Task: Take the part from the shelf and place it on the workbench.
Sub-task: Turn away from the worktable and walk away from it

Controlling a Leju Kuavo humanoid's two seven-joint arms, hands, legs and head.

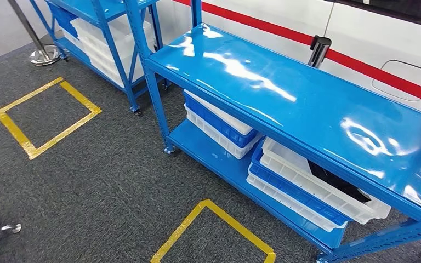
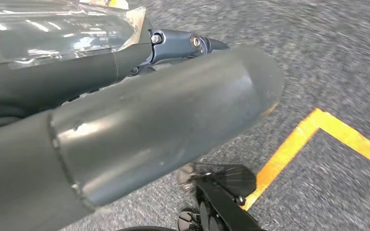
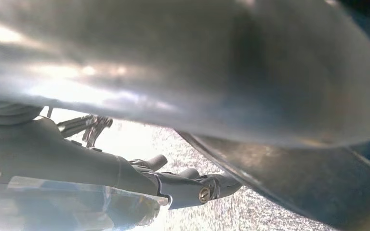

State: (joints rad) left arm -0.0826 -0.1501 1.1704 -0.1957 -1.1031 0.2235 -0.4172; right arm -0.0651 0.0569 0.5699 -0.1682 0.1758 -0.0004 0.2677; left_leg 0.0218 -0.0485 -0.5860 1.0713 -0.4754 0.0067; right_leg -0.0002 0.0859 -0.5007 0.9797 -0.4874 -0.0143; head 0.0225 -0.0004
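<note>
Left hand (image 2: 125, 125): its thick grey thumb sits right against the wrist camera, with the darker fingers (image 2: 183, 45) reaching beyond it over the carpet. I cannot tell whether they are apart or closed.
Clear film (image 2: 53, 29): a glossy transparent sheet lies along those fingers. I cannot make out whether it wraps anything or whether the hand grips it.
Right hand (image 3: 77, 159): blurred and backlit, and its dark fingers (image 3: 192, 185) lie beside a similar clear sheet. Whether it has a grip on anything is not readable.
Part: probably the dark thing (image 1: 337, 183) in the top white crate (image 1: 307, 178) on the lower board of the near rack, at the right. This is a guess, since most of it is hidden under the top board.
Direction: that crate is ahead and to the right, so the right arm is likely the nearer one. What shows of the dark thing appears to run from far-left to near-right.
Access: the crate is tucked under the blue top (image 1: 285, 98), so a reach would have to go in low from the near side.
Surface: the glossy blue top, which reflects the lights, could serve as the workbench.
Second rack (image 1: 109, 33): stands far left and holds more white crates.
Floor: grey carpet (image 1: 87, 181) with one yellow tape square (image 1: 214, 230) near and another (image 1: 46, 118) to the left.
Room: a white car behind a red barrier belt stands behind the racks.
</note>
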